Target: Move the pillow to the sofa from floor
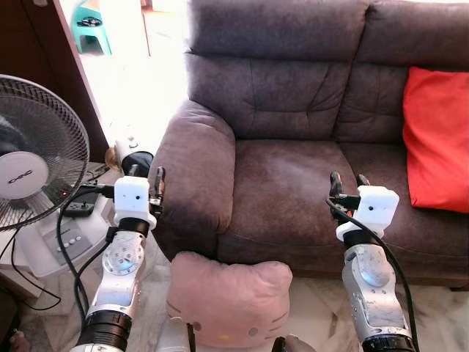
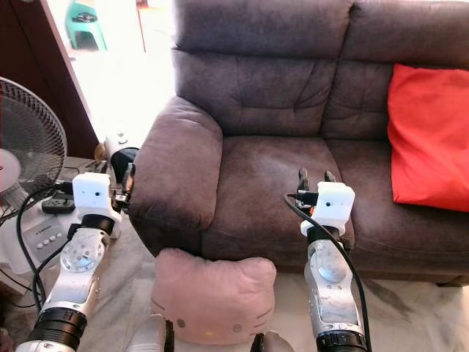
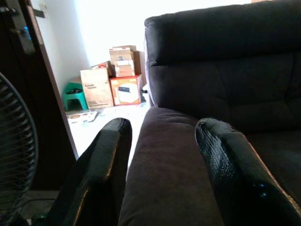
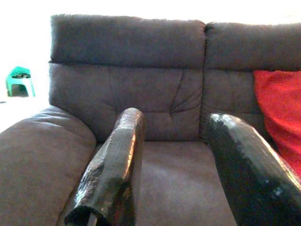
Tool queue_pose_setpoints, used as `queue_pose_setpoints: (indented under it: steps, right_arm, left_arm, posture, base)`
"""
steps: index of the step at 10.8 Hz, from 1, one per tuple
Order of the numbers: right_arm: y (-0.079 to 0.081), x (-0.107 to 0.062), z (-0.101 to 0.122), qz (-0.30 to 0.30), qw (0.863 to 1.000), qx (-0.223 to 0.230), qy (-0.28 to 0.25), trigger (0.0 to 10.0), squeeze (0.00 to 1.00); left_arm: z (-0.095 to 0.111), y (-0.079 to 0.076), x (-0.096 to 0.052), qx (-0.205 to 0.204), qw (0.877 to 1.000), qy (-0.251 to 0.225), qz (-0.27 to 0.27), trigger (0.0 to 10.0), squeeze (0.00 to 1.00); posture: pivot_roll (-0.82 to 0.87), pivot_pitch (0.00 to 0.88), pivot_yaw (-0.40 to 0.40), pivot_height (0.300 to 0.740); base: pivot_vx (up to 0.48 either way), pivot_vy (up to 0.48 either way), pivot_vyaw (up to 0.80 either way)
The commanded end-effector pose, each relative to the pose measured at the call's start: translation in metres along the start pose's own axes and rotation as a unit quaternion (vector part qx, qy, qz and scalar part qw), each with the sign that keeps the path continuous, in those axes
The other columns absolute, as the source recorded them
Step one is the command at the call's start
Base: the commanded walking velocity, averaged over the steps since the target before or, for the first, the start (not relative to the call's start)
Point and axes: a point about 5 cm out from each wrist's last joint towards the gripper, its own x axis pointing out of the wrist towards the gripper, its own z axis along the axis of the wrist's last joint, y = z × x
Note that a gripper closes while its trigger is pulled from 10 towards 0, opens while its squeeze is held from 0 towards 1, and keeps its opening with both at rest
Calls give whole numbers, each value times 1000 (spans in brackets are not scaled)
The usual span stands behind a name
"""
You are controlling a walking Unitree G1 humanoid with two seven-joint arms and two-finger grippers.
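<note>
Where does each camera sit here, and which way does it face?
Left eye: on the head, looking down at the sofa and pillow; both arms show.
Right eye: same scene; both share the red cushion.
Left wrist: along the open left claw at the armrest, boxes beyond.
Right wrist: along the open right claw at the sofa seat; it shares the green stool with the left wrist.

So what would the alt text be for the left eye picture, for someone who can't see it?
A pink pillow lies on the floor against the front of a dark sofa, between two raised silver robot arms. The left pincer is beside the armrest and the right pincer over the seat, both open; a red cushion sits on the sofa.
</note>
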Motion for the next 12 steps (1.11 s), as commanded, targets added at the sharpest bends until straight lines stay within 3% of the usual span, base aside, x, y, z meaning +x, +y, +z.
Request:
queue_pose_setpoints:
  steps: [1,12]
  right_arm:
    - [0,3,0,5,1000,-7,6,10000,0]
    - [3,3,2,25,1000,-14,4,10000,0]
  left_arm:
    - [-1,-4,-1,-3,1000,8,-11,10000,0]
    - [0,-4,-3,-27,1000,10,1,10000,0]
  posture:
    - [77,44,-45,665]
    - [73,41,-51,665]
  base:
    - [0,0,0]
    - [0,0,88]
